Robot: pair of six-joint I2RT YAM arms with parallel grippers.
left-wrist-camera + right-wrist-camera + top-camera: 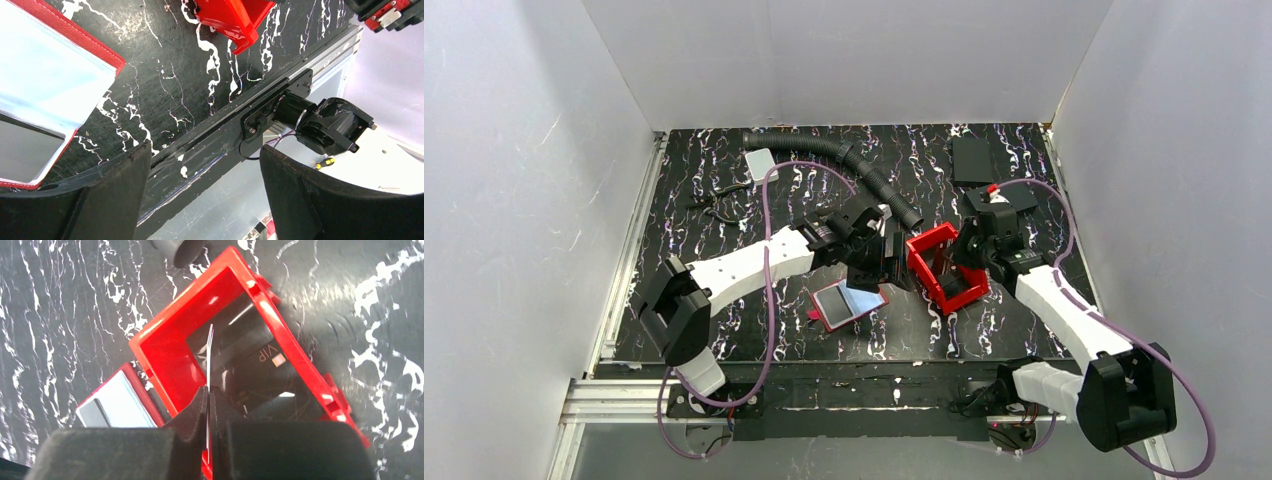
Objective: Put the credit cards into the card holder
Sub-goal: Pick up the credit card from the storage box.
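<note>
The card holder lies open on the black marbled table, red-edged, with a pale blue inner face. My right gripper is shut on a thin credit card. The card shows edge-on, upright, over the red bin. Another pale card lies at the far left by the hose. My left gripper hovers open and empty just right of the card holder, between it and the bin.
A dark card marked VIP lies inside the red bin. A black ribbed hose crosses the back of the table. Black slabs sit at the back right. A small dark tool lies at the left.
</note>
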